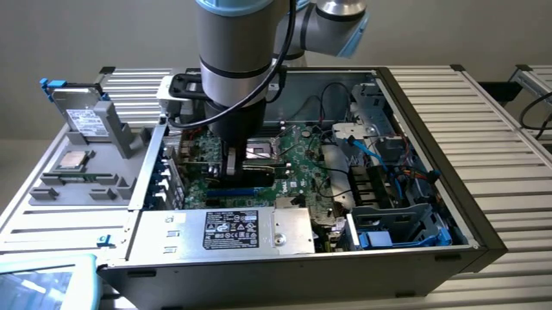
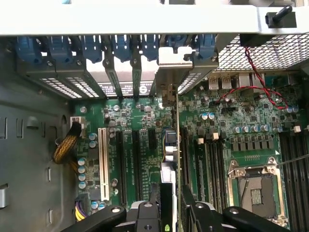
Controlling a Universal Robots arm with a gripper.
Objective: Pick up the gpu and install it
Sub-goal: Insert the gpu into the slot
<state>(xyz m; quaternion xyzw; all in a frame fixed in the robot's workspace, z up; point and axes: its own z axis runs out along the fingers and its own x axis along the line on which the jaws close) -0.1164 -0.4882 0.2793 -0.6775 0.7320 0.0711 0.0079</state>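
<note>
Step in hand: install phase. The gpu is picked and held inside the case, over the slots. Can't tell whether it is seated yet.

- Case (image 1: 428,139): 1, side open, lying flat.
- Arm (image 1: 237,58): 1, reaching straight down into the case.
- Power supply (image 1: 231,229): 1, at the near edge, label up.
- Board (image 2: 217,111): 1, green.
- Grey tray (image 1: 52,187): 1, on the exterior view's left, outside the case.
- Hard drive (image 1: 86,119): 1, propped on the tray.
- gpu (image 2: 170,145): 1, seen edge-on in the wrist view, standing upright over the board, silver end bracket up against the rear slot openings.
- Gripper (image 2: 169,208): 1, jaws narrowed onto the gpu's near end, gripping it from both faces.
- Chip socket (image 2: 256,186): 1, empty, lid open.
- White slot (image 2: 102,162): 1, with several black slots beside it; exact no. unclear.
- Blue clips (image 2: 91,46): approx 6 along the rear wall.

Judgement on what the move needs: card edge dead in line w/ its slot, bracket in the rear gap, push straight down, no tilt.
</note>
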